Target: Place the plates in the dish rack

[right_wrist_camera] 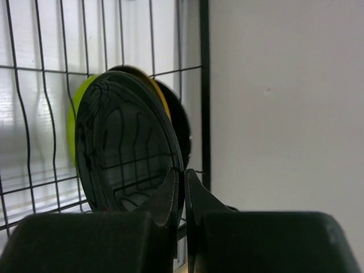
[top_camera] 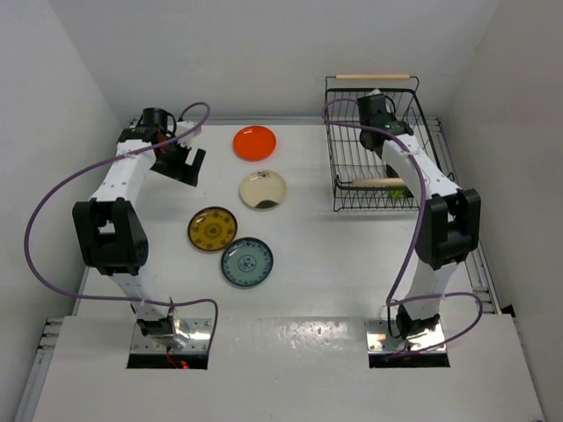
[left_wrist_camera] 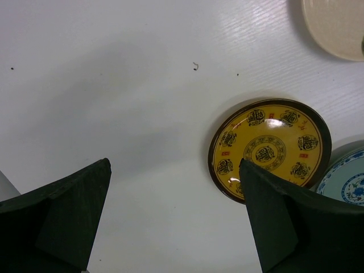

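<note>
Fingers (right_wrist_camera: 165, 202) of the right gripper (right_wrist_camera: 183, 185) pinch tight on the rim of a shiny black plate (right_wrist_camera: 122, 148). It stands up inside the dish rack (right_wrist_camera: 203, 68), in front of a green plate (right_wrist_camera: 73, 131). The left gripper (left_wrist_camera: 174, 170) hangs wide open, holding nothing, over the table (left_wrist_camera: 114, 85) beside the yellow plate (left_wrist_camera: 267, 149).

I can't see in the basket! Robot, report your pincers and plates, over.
Left pincer open above table, beside yellow plate. Right pincer shut on black plate, upright in dish rack. Waiting on table: orange-red plate, cream plate, blue plate. Nothing blocking.
</note>
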Available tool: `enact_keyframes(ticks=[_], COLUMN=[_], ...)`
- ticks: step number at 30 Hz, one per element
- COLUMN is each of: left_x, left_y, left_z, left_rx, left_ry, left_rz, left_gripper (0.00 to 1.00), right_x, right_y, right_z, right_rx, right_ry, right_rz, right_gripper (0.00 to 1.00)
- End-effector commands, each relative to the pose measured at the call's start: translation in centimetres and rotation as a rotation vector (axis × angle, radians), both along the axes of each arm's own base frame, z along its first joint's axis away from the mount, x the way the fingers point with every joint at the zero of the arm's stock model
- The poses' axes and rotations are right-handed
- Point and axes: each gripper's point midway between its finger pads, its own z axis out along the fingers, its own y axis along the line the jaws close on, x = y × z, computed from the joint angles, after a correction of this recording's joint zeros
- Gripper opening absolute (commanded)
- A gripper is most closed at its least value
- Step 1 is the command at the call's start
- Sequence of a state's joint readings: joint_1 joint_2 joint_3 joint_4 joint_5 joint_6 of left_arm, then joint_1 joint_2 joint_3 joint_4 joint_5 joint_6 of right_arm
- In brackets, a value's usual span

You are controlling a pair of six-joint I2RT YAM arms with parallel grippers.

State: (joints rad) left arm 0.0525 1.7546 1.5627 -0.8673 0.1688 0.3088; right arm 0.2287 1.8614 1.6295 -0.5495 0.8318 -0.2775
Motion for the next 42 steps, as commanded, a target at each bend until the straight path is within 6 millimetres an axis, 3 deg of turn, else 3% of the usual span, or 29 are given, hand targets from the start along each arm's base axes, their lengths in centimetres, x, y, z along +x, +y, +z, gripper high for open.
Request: enact_keyframes(ticks=[1,5,9,13,17,19,20,24,26,30,31,32,33,34,35,36,37,38,39,40,42], left_x=[0.4,0.4,0.4,0.2,0.2,0.2,0.2,0.2,0.2,0.2,0.2,0.2,0.2,0.2,0.2,0.2,0.2,0.4,0.4,0.4,0.7], left_y=[0.3,0.6,0.6,0.6,0.6,0.6,0.6,1.0,0.9,0.9,0.9,0.9,0.9,0.9,0.9,0.7,0.7,0.7,0.5,0.5,0.6], left_z=[0.4,0.0,0.0,0.0,0.0,0.0,0.0,0.0,0.0,0.0,0.0,0.0,0.0,0.0,0.0,0.0,0.0,-0.1,0.0,0.0,0.3], left_rx=[-0.01,-0.011,-0.011,-0.011,-0.011,-0.011,-0.011,-0.011,-0.019,-0.019,-0.019,-0.019,-0.019,-0.019,-0.019,-0.027,-0.027,-0.027,-0.035,-0.036,-0.035], left_ry=[-0.014,-0.005,-0.005,0.004,0.004,0.004,0.004,0.004,0.004,0.004,0.004,0.004,0.004,0.004,0.004,0.003,0.003,0.003,0.003,0.003,-0.008], left_rz=[0.012,0.021,0.021,0.021,0.021,0.021,0.021,0.03,0.026,0.026,0.026,0.026,0.026,0.026,0.026,0.021,0.021,0.021,0.017,0.017,0.016], left_gripper=[1.0,1.0,1.0,1.0,1.0,1.0,1.0,1.0,1.0,1.0,1.0,1.0,1.0,1.0,1.0,1.0,1.0,1.0,1.0,1.0,1.0], right_x=[-0.1,-0.3,0.1,0.5,0.5,0.4,0.5,1.0,1.3,1.8,1.1,1.0,0.5,-1.3,-2.2,-4.2,-4.6,-6.4,-8.7,-10.5,-13.5], right_y=[-0.4,-0.9,-0.9,-1.4,-0.6,-0.7,-0.5,-0.5,-0.2,0.5,1.3,3.3,4.2,6.8,8.0,10.9,13.9,18.3,22.4,25.7,29.8], right_z=[-1.3,-4.7,-6.5,-7.2,-8.5,-8.6,-8.4,-7.1,-5.5,0.5,2.8,3.8,4.8,8.5,8.2,7.3,7.7,6.8,7.6,4.2,2.0], right_rx=[0.073,0.102,0.093,0.062,0.109,0.114,0.121,0.139,0.154,0.199,0.255,0.297,0.329,0.454,0.504,0.661,0.774,0.915,1.055,1.135,1.237], right_ry=[-0.02,0.035,0.064,0.075,0.092,0.105,0.097,0.062,0.021,-0.118,-0.176,-0.2,-0.225,-0.35,-0.359,-0.339,-0.372,-0.355,-0.324,-0.251,-0.109], right_rz=[-0.042,-0.062,-0.055,-0.071,-0.058,-0.069,-0.073,-0.073,-0.066,-0.057,-0.048,-0.004,0.009,0.027,0.042,0.118,0.194,0.358,0.504,0.605,0.688], right_gripper=[0.0,0.0,0.0,0.0,0.0,0.07,0.1,0.42,0.5,0.67,0.78,0.85,1.0,1.0,1.0,1.0,1.0,1.0,0.99,0.84,0.5])
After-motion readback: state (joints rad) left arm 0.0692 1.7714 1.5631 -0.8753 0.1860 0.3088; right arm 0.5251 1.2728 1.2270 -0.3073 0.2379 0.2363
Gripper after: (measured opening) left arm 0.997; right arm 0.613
